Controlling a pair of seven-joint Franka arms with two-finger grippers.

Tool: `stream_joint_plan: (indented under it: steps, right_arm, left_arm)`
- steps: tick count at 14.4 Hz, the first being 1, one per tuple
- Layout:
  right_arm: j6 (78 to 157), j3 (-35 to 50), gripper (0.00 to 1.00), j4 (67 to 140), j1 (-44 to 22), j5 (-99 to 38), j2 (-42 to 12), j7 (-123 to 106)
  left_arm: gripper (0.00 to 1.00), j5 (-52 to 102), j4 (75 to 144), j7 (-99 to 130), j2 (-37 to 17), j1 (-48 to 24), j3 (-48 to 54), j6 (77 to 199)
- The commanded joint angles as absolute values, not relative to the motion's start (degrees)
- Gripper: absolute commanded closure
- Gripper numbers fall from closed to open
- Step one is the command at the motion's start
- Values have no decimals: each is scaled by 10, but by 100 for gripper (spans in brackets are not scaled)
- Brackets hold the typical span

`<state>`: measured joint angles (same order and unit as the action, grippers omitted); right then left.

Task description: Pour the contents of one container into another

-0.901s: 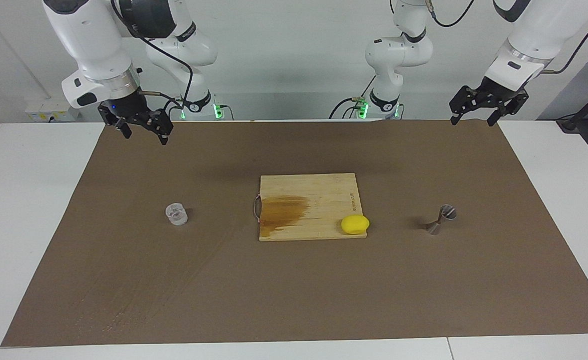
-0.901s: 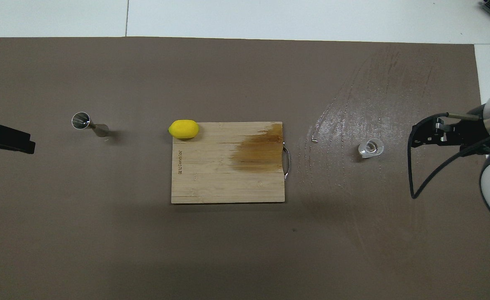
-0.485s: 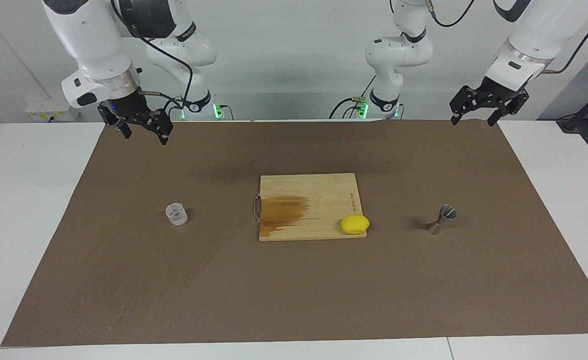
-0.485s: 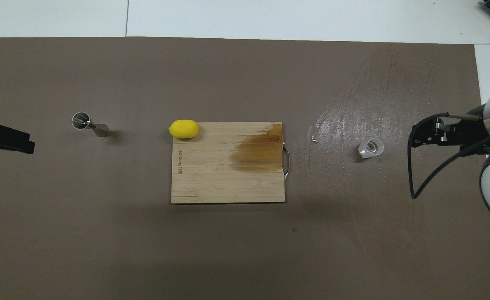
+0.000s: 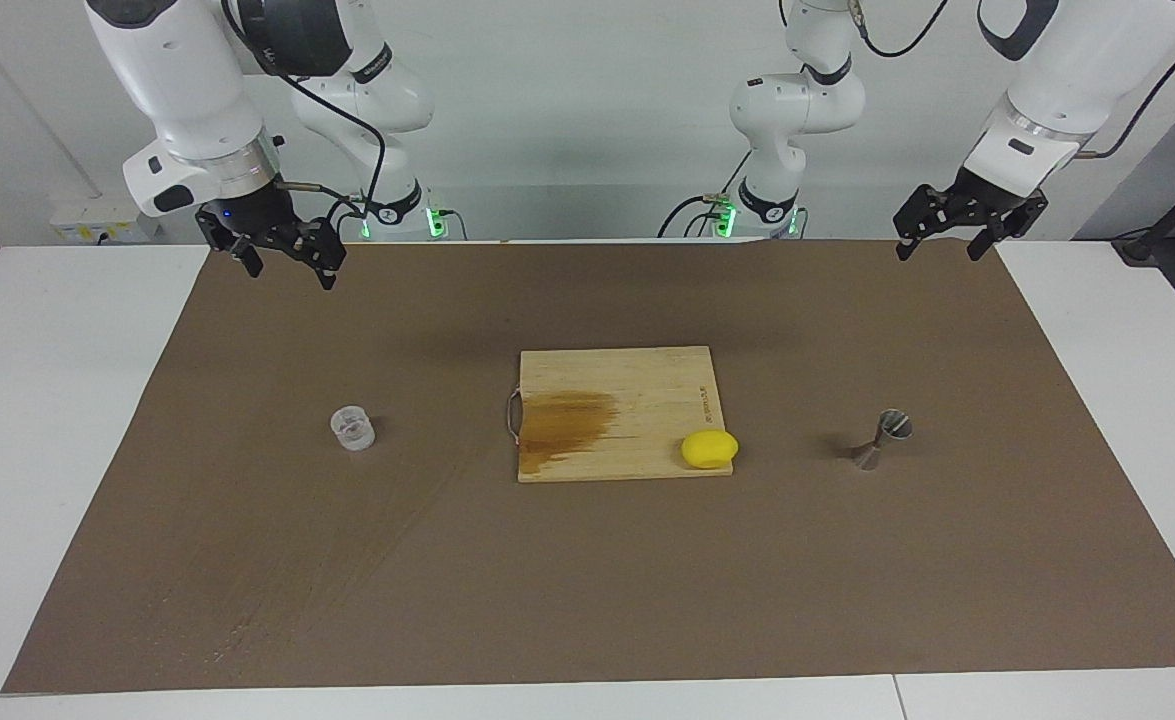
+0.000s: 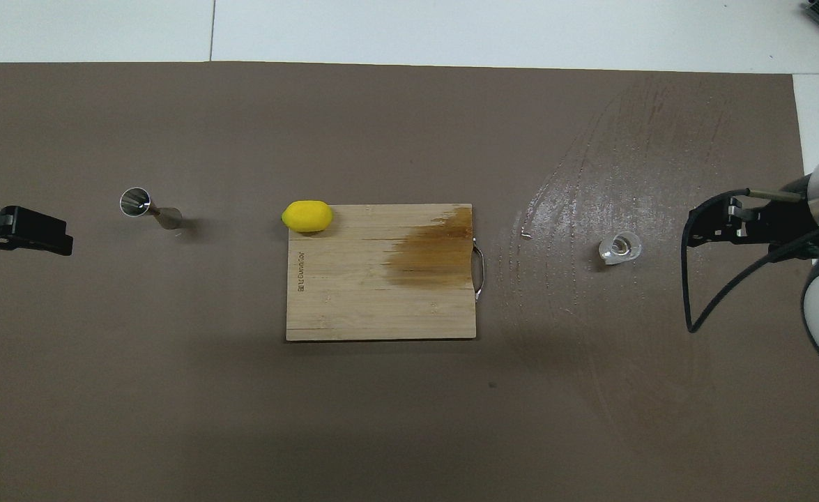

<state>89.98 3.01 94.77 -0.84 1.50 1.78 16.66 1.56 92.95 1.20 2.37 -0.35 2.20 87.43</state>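
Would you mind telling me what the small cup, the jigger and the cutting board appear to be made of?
The cup looks like clear, slightly frosted plastic: the brown mat shows through its wall. The jigger looks like polished steel, with bright reflections on its two cones. The cutting board looks like unfinished bamboo or wood, pale with a straight strip grain and a dark stain near its metal handle.

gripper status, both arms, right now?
Left gripper: open, empty, raised over the mat's edge at its own end.
Right gripper: open, empty, raised over the mat, clear plastic cup untouched.
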Motion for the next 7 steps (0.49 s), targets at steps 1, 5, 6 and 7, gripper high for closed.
stream_joint_plan:
  steps: [1,5,6,7]
  right_arm:
    - [898,33,0,961,0,8,31,156]
    - [898,33,0,961,0,8,31,156]
    - [898,33,0,961,0,8,31,156]
    - [898,33,0,961,0,8,31,156]
  left_arm:
    - [0,18,933,60,-24,-10,20,897]
    - [0,137,975,155,-72,17,-19,915]
    - [0,182,1004,169,-68,17,-48,926]
    - [0,230,1025,186,-65,17,-76,942]
